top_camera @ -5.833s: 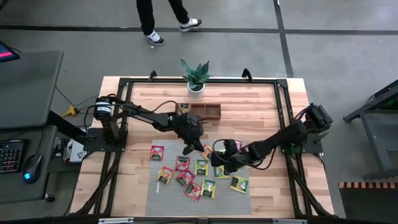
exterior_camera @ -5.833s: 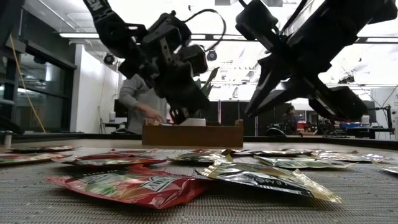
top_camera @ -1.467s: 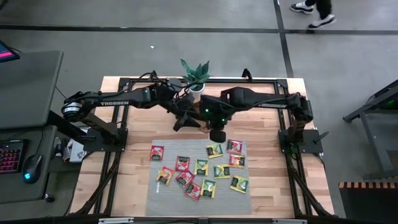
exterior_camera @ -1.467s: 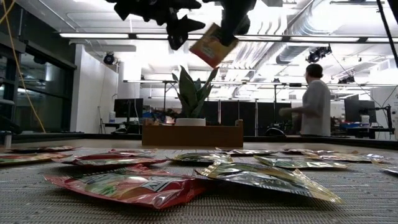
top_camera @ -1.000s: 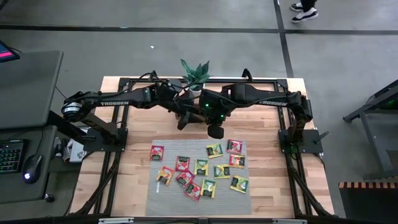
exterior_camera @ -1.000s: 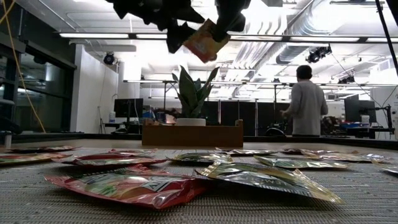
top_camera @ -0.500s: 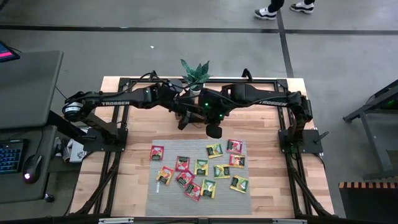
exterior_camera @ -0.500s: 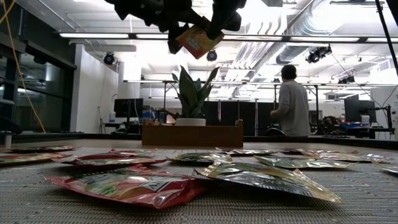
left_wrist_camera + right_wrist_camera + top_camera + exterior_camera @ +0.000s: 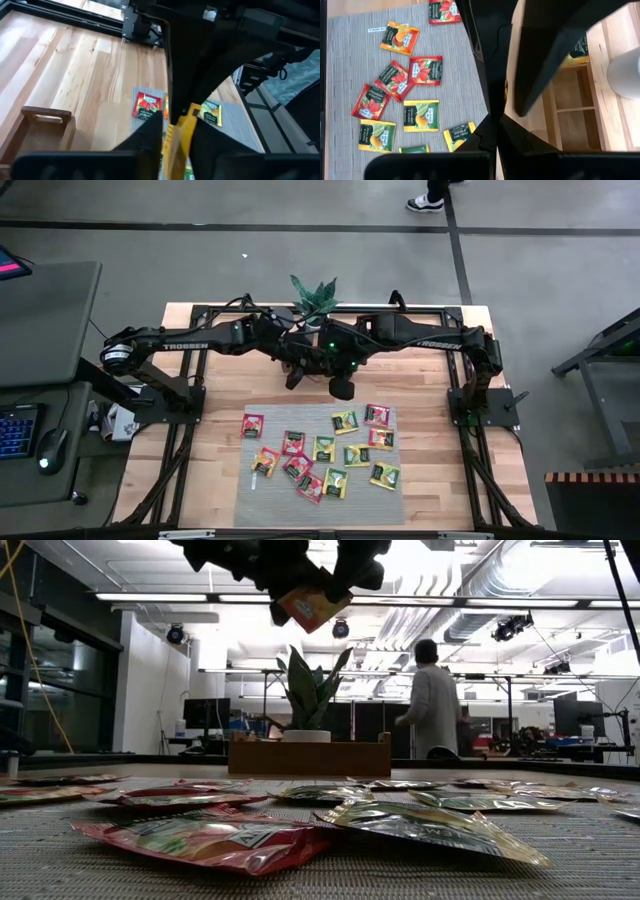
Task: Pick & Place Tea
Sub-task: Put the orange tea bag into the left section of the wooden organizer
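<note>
Orange-yellow, one tea sachet (image 9: 313, 606) hangs pinched high over the far middle of the worktop (image 9: 420, 345), where the left gripper (image 9: 283, 602) and right gripper (image 9: 343, 582) meet; over the last second it has drifted up and leftward, closer into the left fingers. The right fingers seem closed on it and the left are still closing, so this reads as a hand-over above the wooden tray (image 9: 309, 754). Other sachets (image 9: 324, 447) lie spread on the grey mat (image 9: 265, 498) nearer, so most of the sorting looks undone.
</note>
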You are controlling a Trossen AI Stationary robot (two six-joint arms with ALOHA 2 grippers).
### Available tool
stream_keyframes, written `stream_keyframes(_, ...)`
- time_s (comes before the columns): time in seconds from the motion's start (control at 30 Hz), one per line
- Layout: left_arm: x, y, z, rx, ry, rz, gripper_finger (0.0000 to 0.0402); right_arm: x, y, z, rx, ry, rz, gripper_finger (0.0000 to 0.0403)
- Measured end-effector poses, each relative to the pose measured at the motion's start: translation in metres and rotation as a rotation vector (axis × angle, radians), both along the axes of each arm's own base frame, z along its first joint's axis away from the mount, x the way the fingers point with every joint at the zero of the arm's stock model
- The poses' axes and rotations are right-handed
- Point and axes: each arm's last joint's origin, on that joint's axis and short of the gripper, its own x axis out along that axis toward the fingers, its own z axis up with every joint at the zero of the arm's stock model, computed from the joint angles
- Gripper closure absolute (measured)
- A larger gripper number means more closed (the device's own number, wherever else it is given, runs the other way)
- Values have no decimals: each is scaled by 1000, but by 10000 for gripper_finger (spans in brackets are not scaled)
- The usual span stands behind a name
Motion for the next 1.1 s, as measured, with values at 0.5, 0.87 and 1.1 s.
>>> stream_keyframes(0.5,0,2,-1,42,5,45,401,-1,-2,-3,-20,16,-139,398)
stream_keyframes(0.87,-20,10,16,112,-5,142,401,-23,-3,15,-85,27,-243,319)
stream_keyframes(1.1,-42,20,29,138,-12,187,402,-44,-2,35,-125,-4,-274,304)
